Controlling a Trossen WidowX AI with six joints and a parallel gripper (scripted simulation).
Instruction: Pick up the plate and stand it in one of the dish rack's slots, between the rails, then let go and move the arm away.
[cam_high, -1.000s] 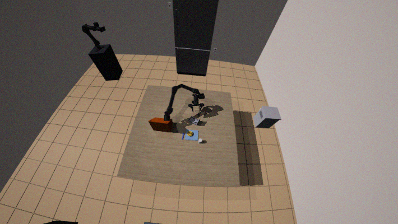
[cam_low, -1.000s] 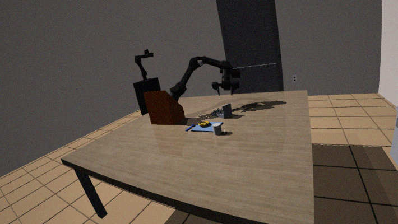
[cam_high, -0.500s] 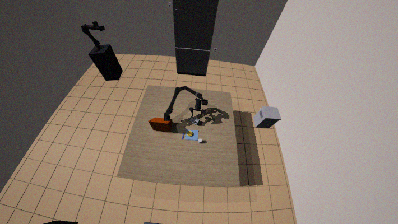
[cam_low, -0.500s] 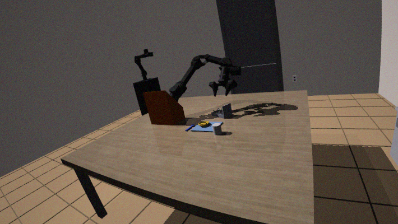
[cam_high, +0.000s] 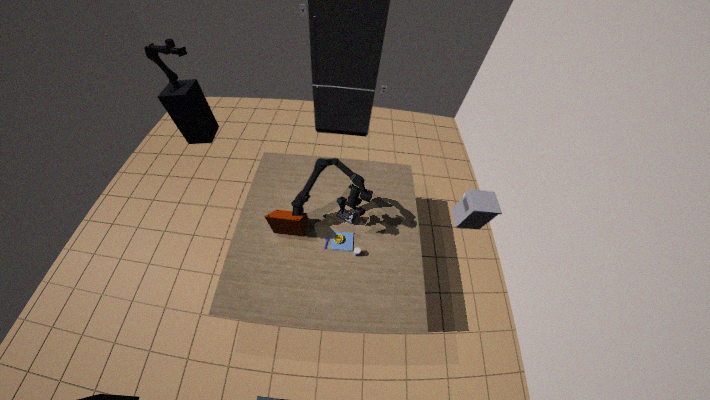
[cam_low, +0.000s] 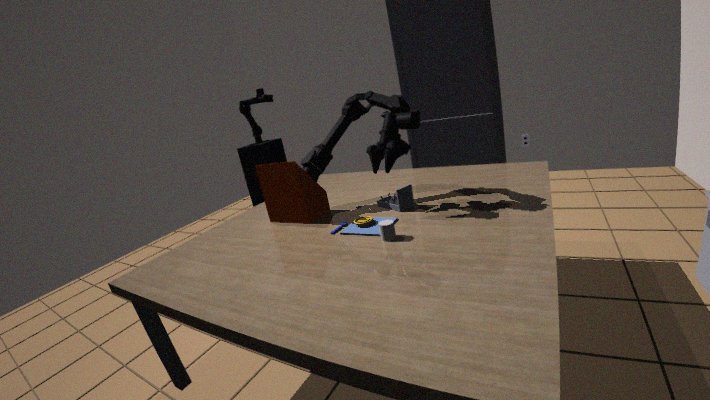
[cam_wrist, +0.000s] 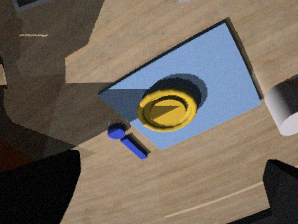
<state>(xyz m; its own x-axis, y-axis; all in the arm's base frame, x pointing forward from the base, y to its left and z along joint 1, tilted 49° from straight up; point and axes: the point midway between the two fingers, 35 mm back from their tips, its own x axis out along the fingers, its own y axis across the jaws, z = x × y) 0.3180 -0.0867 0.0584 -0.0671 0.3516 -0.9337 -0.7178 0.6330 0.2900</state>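
Wood grain below, matt dark shapes above.
The table (cam_high: 320, 295) (cam_low: 350, 280) (cam_wrist: 210, 190) looks like smooth wood, fine-grained, with a soft sheen in the exterior view. The arm (cam_high: 311, 185) (cam_low: 336, 132) is matt black, and the gripper fingers (cam_low: 389, 159) look just as dull. The plate (cam_high: 339, 239) (cam_low: 363, 220) (cam_wrist: 167, 111) looks like smooth yellow plastic; the mat (cam_high: 347, 245) (cam_low: 361, 230) (cam_wrist: 210, 65) under it is flat blue and matt, its material unclear. The cup (cam_high: 357, 251) (cam_low: 387, 231) (cam_wrist: 284, 110) looks smooth and pale. The floor (cam_high: 150, 210) (cam_low: 590, 220) looks like matt tile.
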